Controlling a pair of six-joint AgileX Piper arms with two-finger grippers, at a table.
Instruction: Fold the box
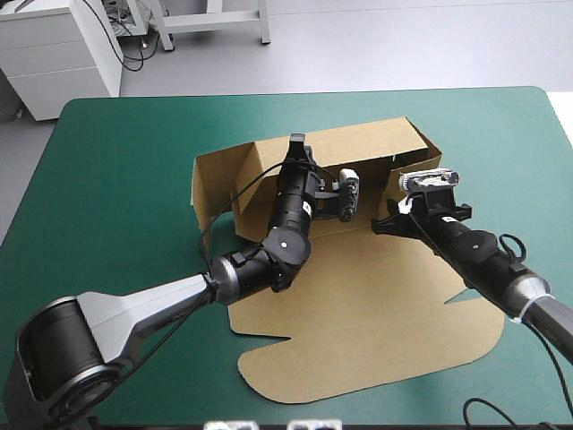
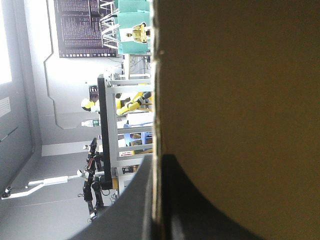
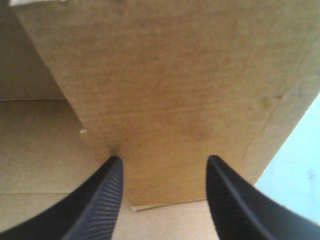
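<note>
Box [image 1: 358, 305]: light, stiff board, bends at creases | left gripper [image 2: 158, 162] pinches wall edge | right gripper [image 3: 165, 167] spread wide, empty; grip flap edge

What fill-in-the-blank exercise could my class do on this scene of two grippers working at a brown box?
1. The box sits on a table cover coloured ____.
2. The left gripper is ____ on a raised wall of the box.
3. The right gripper has its black fingers ____, with board showing between them.
4. The lid, toward the table's near edge, lies ____.

Missing words: teal-green; shut; open; flat.
</note>
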